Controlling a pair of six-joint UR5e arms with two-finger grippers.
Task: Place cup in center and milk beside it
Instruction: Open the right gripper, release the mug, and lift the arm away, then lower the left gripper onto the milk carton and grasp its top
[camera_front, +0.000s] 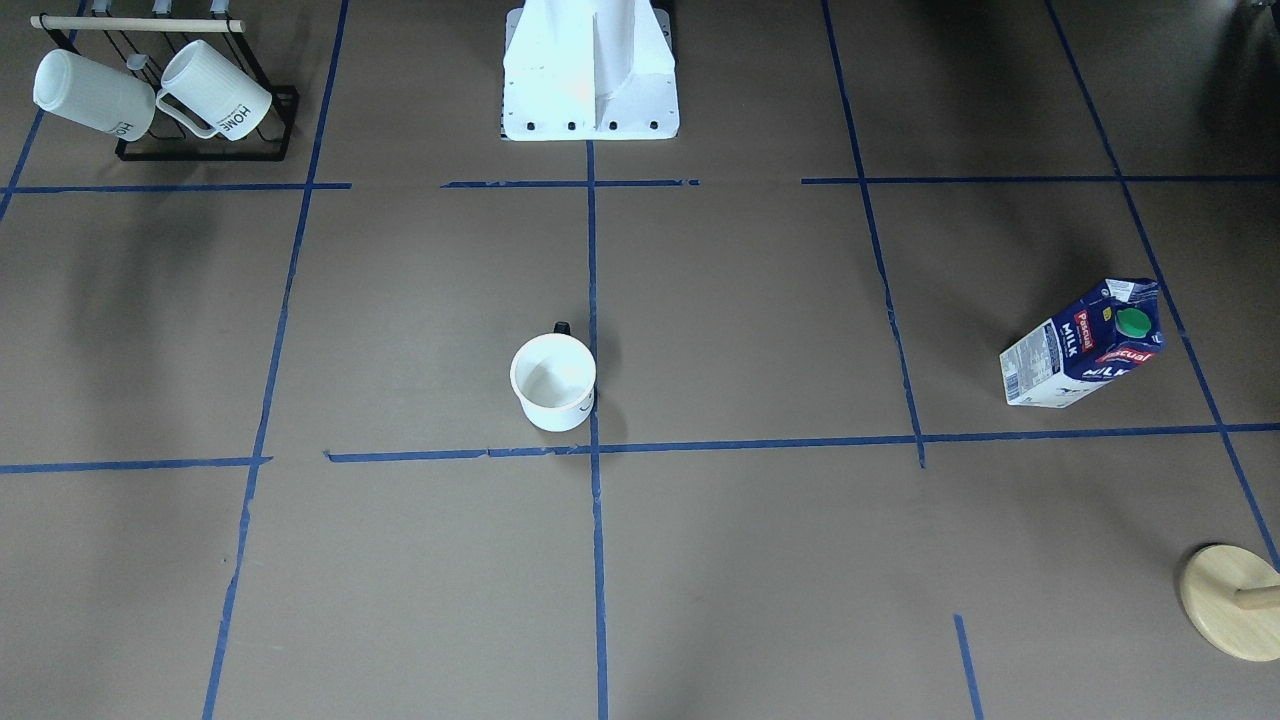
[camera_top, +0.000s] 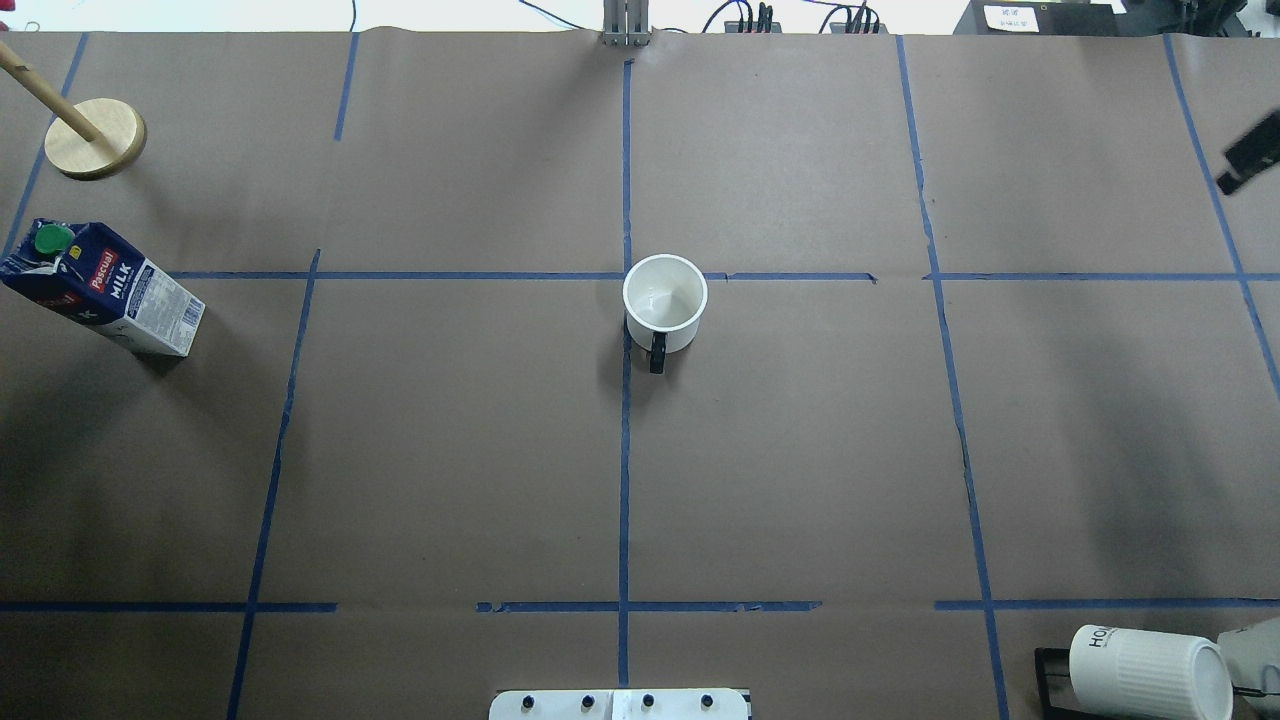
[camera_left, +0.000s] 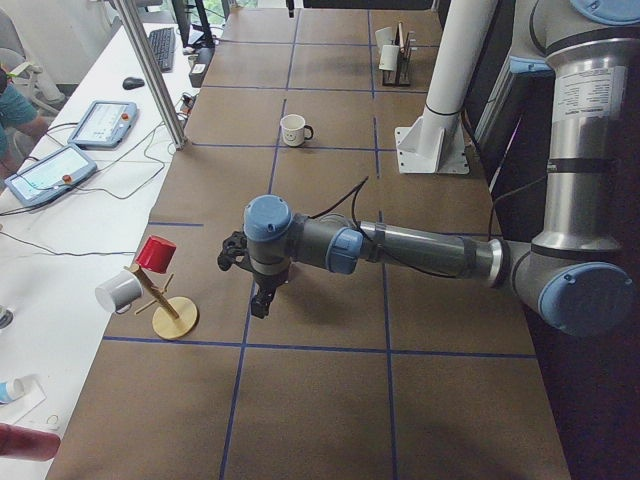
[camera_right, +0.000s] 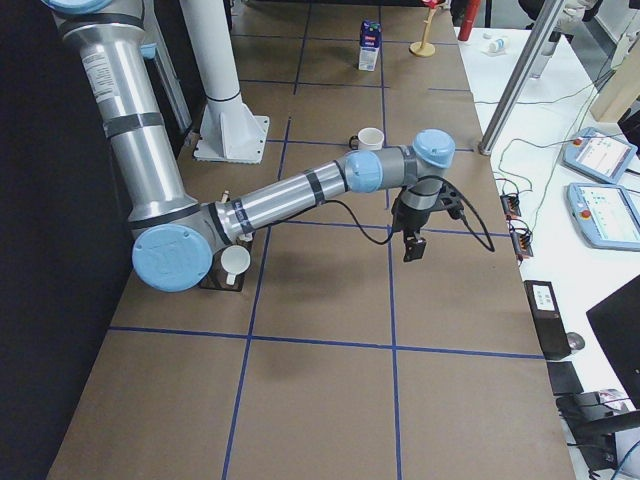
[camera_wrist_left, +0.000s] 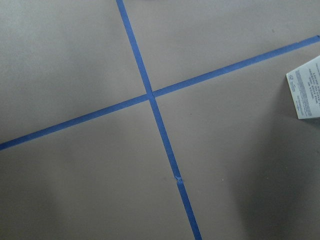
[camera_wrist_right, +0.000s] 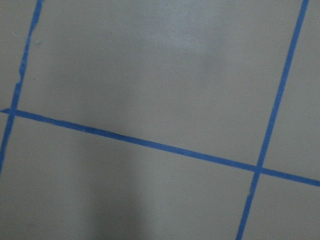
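Observation:
The cup is a small white mug with a dark handle. It stands upright right beside the center tape crossing and also shows in the overhead view. The milk, a blue and white Pascual carton with a green cap, stands far off on the robot's left side, also in the overhead view. Its corner shows in the left wrist view. The left gripper hangs above the table near the carton's area. The right gripper hangs above bare table. I cannot tell whether either is open or shut.
A black rack with two ribbed HOME mugs stands near the robot's right. A wooden mug stand stands beyond the milk and holds a red cup. The white robot base is at the near edge.

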